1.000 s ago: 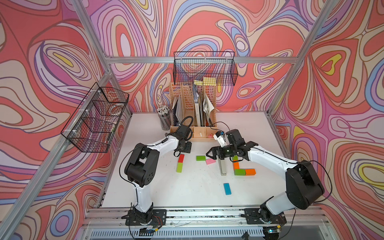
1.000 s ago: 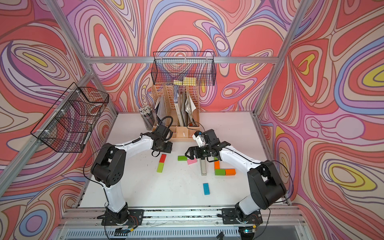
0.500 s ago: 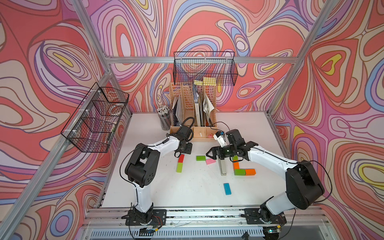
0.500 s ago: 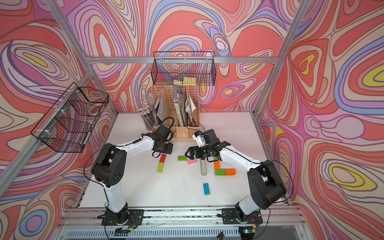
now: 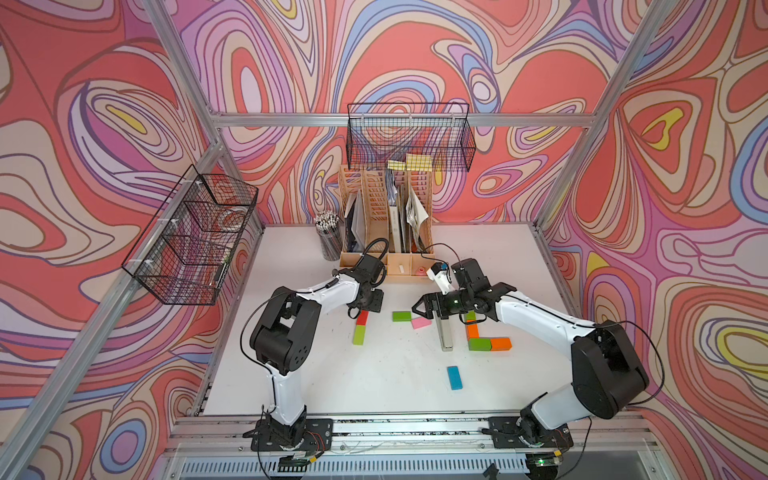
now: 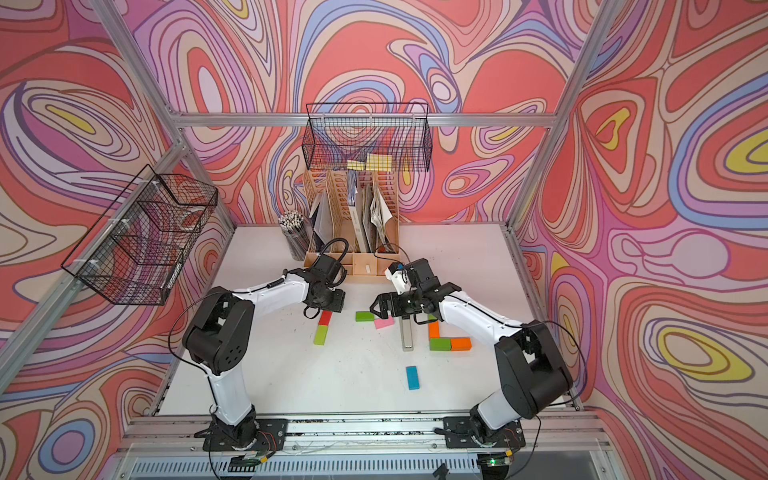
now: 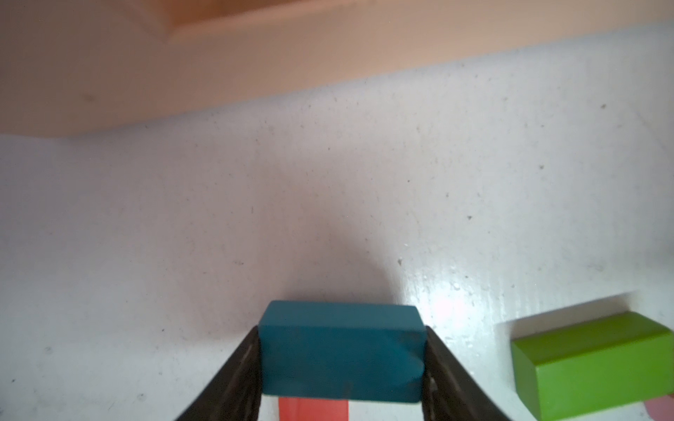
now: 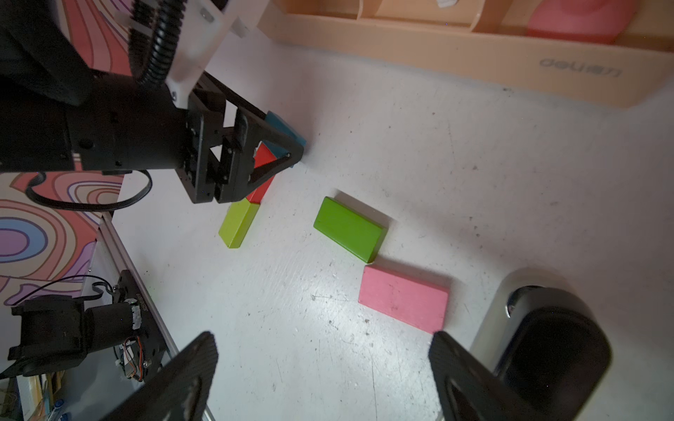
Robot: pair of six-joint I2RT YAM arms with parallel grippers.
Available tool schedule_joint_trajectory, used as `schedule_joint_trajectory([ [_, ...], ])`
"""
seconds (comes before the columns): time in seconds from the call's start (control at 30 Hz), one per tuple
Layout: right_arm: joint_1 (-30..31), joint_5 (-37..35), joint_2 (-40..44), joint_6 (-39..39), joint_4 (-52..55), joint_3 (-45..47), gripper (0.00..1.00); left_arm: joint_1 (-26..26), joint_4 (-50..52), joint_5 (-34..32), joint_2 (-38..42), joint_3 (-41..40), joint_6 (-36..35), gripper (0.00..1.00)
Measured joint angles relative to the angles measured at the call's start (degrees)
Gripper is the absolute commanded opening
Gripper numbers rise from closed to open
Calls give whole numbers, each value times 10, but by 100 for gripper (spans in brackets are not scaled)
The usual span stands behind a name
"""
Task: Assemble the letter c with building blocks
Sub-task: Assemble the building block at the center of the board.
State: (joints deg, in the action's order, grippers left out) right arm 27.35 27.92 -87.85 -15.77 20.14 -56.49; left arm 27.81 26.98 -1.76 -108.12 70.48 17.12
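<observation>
My left gripper is shut on a dark blue block, held low over the table at the far end of a red block. That red block lies end to end with a lime block. My right gripper hangs open and empty above bare table beside a pink block and a green block. To the right, an orange, a green and an orange block form an L. I cannot tell which group is the letter c.
A silver-and-black stapler lies between the pink block and the L. A light blue block sits alone nearer the front. A wooden desk organiser and a pencil cup stand at the back.
</observation>
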Motion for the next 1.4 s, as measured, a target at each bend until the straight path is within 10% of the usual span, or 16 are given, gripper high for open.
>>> schedule_joint_trajectory([
  [1.4, 0, 0, 0, 0, 0, 0, 95, 7, 0, -7, 0, -5, 4, 75],
])
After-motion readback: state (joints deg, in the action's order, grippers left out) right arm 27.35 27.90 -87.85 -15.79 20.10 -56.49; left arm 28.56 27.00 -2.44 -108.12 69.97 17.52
